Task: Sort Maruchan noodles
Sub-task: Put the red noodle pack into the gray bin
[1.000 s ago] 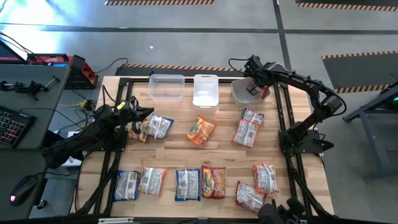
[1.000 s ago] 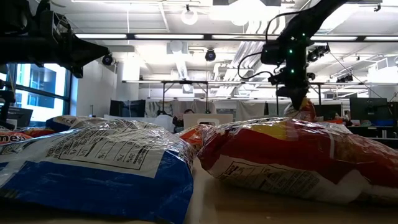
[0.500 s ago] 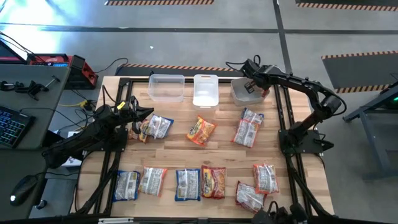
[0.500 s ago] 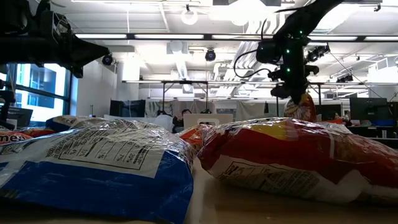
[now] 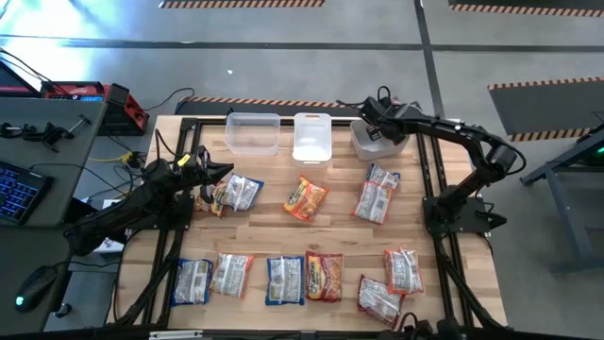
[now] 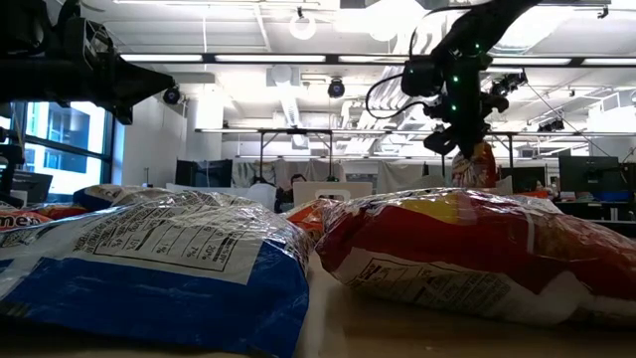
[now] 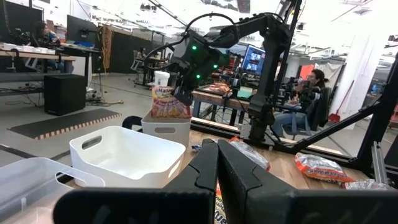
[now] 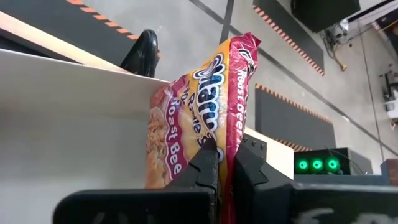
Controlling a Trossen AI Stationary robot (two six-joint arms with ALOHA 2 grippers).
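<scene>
Several Maruchan noodle packets lie flat on the wooden table: four across the middle (image 5: 231, 194) (image 5: 305, 198) (image 5: 376, 194) and a row along the near edge (image 5: 284, 280). At the far edge stand three bins: a clear one (image 5: 253, 132), a white one (image 5: 312, 137) and a grey one (image 5: 359, 146). My right gripper (image 5: 376, 130) hovers over the grey bin, shut on a pink-and-red packet (image 7: 169, 102). My left gripper (image 5: 225, 173) waits shut above the table's left side, holding nothing. My right gripper pinches the pink-and-red packet between its two fingers at one end (image 8: 214, 134). The fingers slant down from above. The packet hangs roughly upright below them (image 6: 475, 164), its lower end (image 7: 168, 116) level with the grey bin's rim (image 7: 166, 121). I cannot tell whether it touches the bin.
The table is framed by black rails (image 5: 429, 179). A desk with a keyboard (image 5: 19, 194) and tools stands beyond the left edge. Bare wood (image 5: 283, 236) lies between the middle packets and the near row.
My right gripper has risen a little over the grey bin and has rolled at the wrist. The pink-and-red packet has turned with it and stays hanging from the shut fingers.
</scene>
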